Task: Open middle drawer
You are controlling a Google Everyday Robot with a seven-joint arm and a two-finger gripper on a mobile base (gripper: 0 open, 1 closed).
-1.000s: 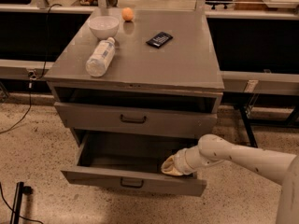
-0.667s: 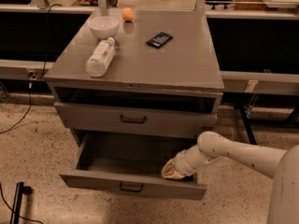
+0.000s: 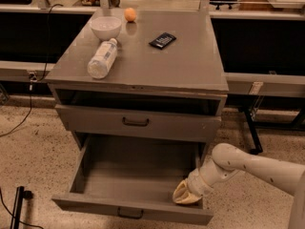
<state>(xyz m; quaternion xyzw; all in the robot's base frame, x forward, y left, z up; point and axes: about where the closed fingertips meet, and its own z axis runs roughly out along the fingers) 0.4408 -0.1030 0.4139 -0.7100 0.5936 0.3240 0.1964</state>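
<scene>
The grey metal cabinet (image 3: 143, 73) has its middle drawer (image 3: 136, 178) pulled far out, empty inside, with a small dark bar pull (image 3: 129, 213) on its front panel. Above it the taller-fronted drawer (image 3: 138, 123) sits slightly out, with a dark gap over it. The lowest drawer is hidden under the open one. My gripper (image 3: 186, 194), tan-tipped on a white arm (image 3: 252, 166) coming from the right, is inside the open drawer's front right corner, just behind its front panel.
On the cabinet top lie a clear bottle (image 3: 102, 58), a white bowl (image 3: 106, 26), an orange (image 3: 130, 15) and a black flat packet (image 3: 162, 40). A black cable (image 3: 21, 120) runs on the floor at left. A dark table leg (image 3: 250, 130) stands at right.
The middle drawer has slid a little farther out toward the camera, and my gripper has moved with it, staying at its front right corner.
</scene>
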